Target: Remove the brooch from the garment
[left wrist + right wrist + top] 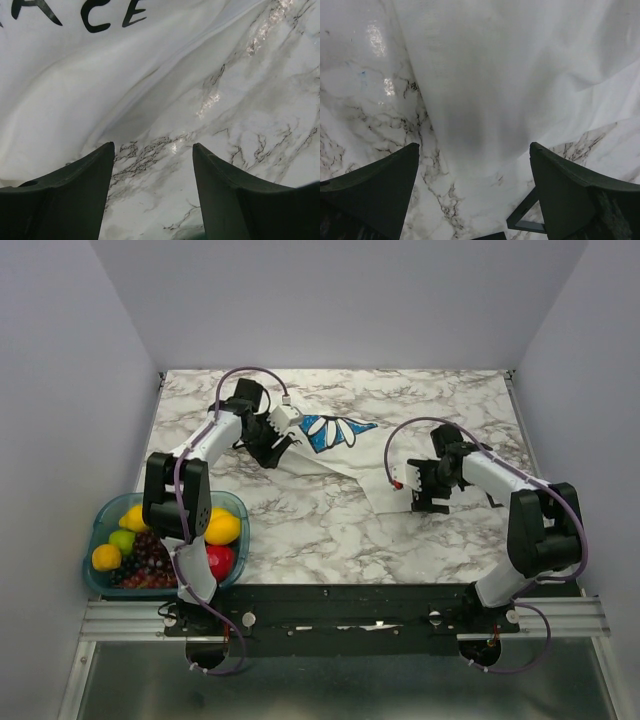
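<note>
The white garment (345, 465) lies crumpled on the marble table, with a blue patch of white petal shapes (335, 432) on its far part. No brooch shows in any view. My left gripper (272, 445) is open and empty at the garment's left edge. In the left wrist view it (153, 145) hangs over bare marble, with the garment (75, 90) and its black letters ahead on the left. My right gripper (420, 485) is open and empty at the garment's right end. In the right wrist view it (475, 145) faces a fold of the garment (495, 75).
A teal bowl (103, 512) of fruit stands at the table's near left, beside the left arm's base. A small black square frame (522, 220) lies on the marble just under my right gripper's right finger. White walls enclose the table.
</note>
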### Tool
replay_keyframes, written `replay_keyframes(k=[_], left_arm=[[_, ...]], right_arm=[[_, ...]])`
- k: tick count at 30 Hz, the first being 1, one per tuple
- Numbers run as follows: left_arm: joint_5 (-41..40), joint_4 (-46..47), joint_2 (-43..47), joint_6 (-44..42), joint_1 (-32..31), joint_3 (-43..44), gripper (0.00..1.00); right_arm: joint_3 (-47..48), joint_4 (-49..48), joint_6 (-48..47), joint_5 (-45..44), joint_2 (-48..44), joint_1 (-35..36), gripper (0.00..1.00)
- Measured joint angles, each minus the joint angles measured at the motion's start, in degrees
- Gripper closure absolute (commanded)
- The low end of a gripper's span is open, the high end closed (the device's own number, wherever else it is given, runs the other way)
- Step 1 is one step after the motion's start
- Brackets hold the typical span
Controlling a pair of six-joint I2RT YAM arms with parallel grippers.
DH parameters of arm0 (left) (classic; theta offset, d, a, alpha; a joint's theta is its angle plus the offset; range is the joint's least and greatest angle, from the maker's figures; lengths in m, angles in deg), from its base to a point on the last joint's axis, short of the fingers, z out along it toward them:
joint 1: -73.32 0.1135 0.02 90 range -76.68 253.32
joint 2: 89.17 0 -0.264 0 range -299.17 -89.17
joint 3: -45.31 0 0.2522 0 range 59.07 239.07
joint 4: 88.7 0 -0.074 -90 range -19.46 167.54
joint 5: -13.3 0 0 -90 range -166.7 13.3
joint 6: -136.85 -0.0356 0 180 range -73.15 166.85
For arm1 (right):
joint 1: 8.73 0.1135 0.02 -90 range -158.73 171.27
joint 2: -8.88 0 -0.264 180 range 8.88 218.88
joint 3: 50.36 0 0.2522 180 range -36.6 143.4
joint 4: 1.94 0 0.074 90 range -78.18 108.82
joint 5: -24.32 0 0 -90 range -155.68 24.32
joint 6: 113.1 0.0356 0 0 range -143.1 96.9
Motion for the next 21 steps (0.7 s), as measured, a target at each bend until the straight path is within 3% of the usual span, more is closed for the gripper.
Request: replay_keyframes(k=[4, 7, 8, 11, 12, 16, 21], left_arm=[[-0.7, 0.2, 1.2, 0.5, 0.0, -1.2, 0.28], [-1.7, 0.3, 2.0, 0.8, 0.0, -1.4, 0.28], [-2.1, 0.5, 2.1, 0.9, 0.0, -1.4, 0.28], [-3.1, 0.7, 2.4, 1.0, 0.3, -1.4, 0.28], [-3.5, 0.8, 2.4, 1.2, 0.4, -1.4, 0.28], [-4.3, 0.8, 2.4, 1.8, 0.9, -1.3, 0.28], [-5.0, 1.7, 2.4, 5.1, 1.3, -1.3, 0.28]], right_arm=[[-1.7, -1.2, -0.5, -3.7, 0.3, 0.0, 0.19], [-1.4, -2.8, 0.2, -7.0, 2.1, 0.0, 0.41], [-1.1, -3.6, 0.6, -7.9, 2.6, 0.0, 0.61], [0.0, -5.0, 2.2, -9.5, 4.3, 0.0, 0.94], [0.8, -4.6, 3.1, -9.8, 5.0, 0.0, 0.99], [6.7, -1.5, 8.8, -7.5, 5.6, 0.0, 0.99], [22.7, 2.2, 21.2, 1.9, 4.1, -0.2, 0.99]])
